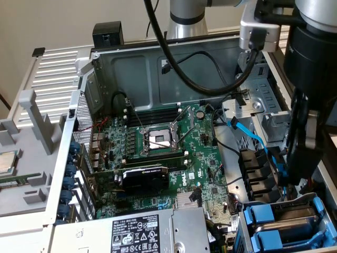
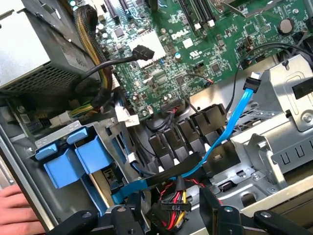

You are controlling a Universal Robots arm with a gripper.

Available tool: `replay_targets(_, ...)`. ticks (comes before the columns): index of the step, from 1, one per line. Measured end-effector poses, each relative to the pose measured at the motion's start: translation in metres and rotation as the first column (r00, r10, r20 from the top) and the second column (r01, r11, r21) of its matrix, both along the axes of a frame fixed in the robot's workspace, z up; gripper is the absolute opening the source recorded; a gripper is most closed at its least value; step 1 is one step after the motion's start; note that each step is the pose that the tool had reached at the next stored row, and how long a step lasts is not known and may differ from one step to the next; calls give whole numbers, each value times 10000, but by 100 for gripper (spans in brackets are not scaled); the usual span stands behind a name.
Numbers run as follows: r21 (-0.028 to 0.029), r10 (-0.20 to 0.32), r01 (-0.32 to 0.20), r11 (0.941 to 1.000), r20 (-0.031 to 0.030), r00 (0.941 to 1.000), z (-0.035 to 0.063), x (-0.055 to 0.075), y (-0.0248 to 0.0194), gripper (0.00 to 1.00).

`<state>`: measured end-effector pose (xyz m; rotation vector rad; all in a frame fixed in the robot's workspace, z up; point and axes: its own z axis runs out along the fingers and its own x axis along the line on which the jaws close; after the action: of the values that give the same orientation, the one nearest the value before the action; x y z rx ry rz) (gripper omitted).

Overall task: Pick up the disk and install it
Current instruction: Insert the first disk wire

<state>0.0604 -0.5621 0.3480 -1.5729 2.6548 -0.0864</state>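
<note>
1. Chip (image 1: 5,161) lies on the grey tray (image 1: 31,184), outside the case at its 9 o'clock.
2. Motherboard (image 1: 158,158) covers the case floor, with the socket (image 1: 158,139) near centre and the PSU (image 1: 152,232) at 6 o'clock.
3. Blue cable (image 1: 253,138) runs loose at 3 o'clock.
4. Disk (image 1: 294,211) is in the bay at 5 o'clock. Two alike blue-framed grey drives sit side by side there; can't tell which is the task's.
5. Claw (image 1: 291,179) is released and holds nothing. It hangs over cables just at 12 o'clock of the bay.
6. Wrist view: a hand (image 2: 14,210) rests at the case edge, near the blue handles (image 2: 78,156).
</note>
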Motion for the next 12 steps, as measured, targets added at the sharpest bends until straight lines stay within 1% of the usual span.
replay_targets(3, 1, -231, 231, 9997, 6, 9997, -5, -12, 2, 59)
replay_targets(4, 2, -258, 258, 9997, 20, 9997, -5, -14, 9, 59)
replay_targets(7, 1, -289, 289, 9996, 32, 9996, -5, -13, 34, 59)
replay_targets(8, 1, -296, 296, 9996, 32, 9996, -5, -14, 37, 57)
replay_targets(9, 2, -298, 298, 9996, 33, 9995, -6, -14, 38, 51)
replay_targets(10, 1, -299, 299, 9996, 34, 9995, -5, -14, 38, 51)
replay_targets(12, 1, -300, 300, 9996, 33, 9995, -6, -14, 38, 38)
